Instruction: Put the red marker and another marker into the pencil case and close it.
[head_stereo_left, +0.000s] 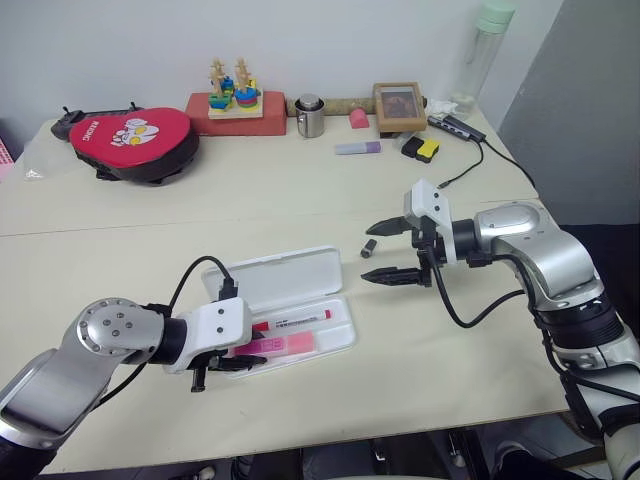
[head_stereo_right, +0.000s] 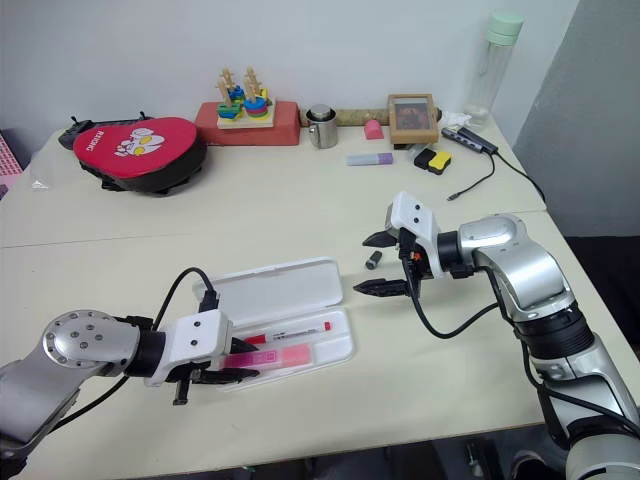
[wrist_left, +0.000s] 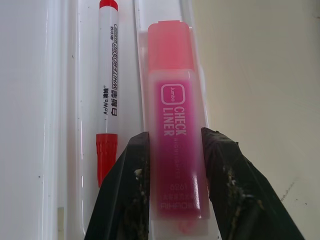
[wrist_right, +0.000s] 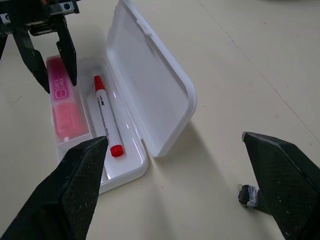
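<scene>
Silver arms, white wrist housings, black cables, black two-fingered end effectors (head_stereo_left: 397, 250).

A pale cream table (head_stereo_left: 300, 205) is carrying everything, with a seam running across it. Near the front edge an open white case (head_stereo_left: 285, 305) is lying flat, its lid tipped back. Just beyond it a small dark cap (head_stereo_left: 369, 246) is sitting on the bare top. Along the far edge a red pouch (head_stereo_left: 135, 140), a red block with stacking toys (head_stereo_left: 237, 104), a metal cup (head_stereo_left: 310, 116), a pink eraser (head_stereo_left: 358, 118), a lavender highlighter (head_stereo_left: 357, 148), a framed picture (head_stereo_left: 400, 107), a black-and-yellow item (head_stereo_left: 424, 149) and a cabled hub (head_stereo_left: 456, 126) are resting.
</scene>
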